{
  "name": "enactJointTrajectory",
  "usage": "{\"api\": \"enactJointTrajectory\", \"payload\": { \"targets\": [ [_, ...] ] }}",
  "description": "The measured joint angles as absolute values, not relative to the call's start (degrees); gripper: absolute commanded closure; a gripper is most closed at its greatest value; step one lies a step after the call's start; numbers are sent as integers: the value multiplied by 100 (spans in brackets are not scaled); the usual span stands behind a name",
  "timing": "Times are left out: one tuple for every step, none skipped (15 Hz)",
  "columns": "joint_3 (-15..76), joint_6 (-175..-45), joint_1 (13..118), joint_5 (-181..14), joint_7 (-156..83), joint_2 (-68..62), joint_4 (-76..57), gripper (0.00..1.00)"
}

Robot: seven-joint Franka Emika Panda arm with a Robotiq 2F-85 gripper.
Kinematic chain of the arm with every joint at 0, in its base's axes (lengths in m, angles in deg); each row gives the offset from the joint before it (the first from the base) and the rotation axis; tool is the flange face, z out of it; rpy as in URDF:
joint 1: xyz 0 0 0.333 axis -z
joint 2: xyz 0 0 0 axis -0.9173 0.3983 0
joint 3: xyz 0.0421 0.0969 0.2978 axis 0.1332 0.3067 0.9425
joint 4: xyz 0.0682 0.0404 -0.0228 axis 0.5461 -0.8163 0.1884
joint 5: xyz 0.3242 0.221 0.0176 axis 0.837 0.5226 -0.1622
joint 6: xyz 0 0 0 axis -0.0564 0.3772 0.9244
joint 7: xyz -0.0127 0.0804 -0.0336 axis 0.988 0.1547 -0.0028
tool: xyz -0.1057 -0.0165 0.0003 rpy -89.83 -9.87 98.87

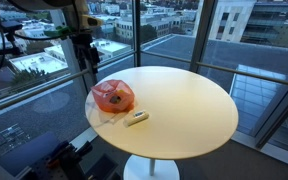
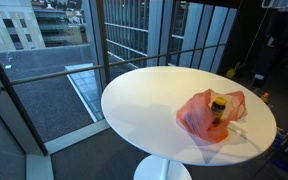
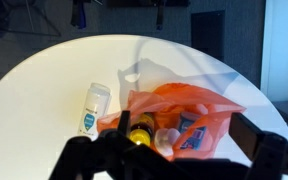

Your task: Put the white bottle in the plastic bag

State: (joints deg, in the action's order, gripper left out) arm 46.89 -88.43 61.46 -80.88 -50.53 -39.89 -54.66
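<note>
Two dark fingers [image 3: 76, 160] of the gripper [image 3: 169, 165], spread wide and holding nothing, are cut off at the wrist view's lower edge. Beyond them sits the orange plastic bag [image 3: 189, 115], its contents blurred. Just beside it, outside, the white bottle [image 3: 94, 108] lies on the round table [image 3: 44, 80].

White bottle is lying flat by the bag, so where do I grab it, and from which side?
Take the white bottle at mid-body from straight above, jaws closing across its short width. It lies flat on the table close beside the orange bag, so a side approach there looks blocked.
</note>
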Motion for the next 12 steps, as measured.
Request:
{"api": "enactJointTrajectory", "payload": {
  "targets": [
    [4654, -8927, 6216, -8126, -5138, -3979, -5466, 0],
    [4610, -9029, 6292, -8163, -5229, -3960, -5466, 0],
    [4573, -9124, 6371, -8206, -5315, -3934, -5467, 0],
    [4530, -9228, 6451, -8252, -5406, -3901, -5468, 0],
    [4484, -9326, 6528, -8289, -5488, -3860, -5469, 0],
    [4432, -9413, 6598, -8312, -5557, -3813, -5469, 0],
    [4379, -9506, 6673, -8318, -5599, -3753, -5470, 0],
    [4319, -9599, 6744, -8331, -5655, -3687, -5470, 0],
    [4259, -9693, 6814, -8350, -5716, -3617, -5470, 0],
    [4195, -9782, 6883, -8357, -5768, -3542, -5471, 0],
    [4131, -9873, 6952, -8374, -5815, -3462, -5472, 0],
    [4073, -9965, 7010, -8389, -5857, -3383, -5474, 0]
  ]
}}
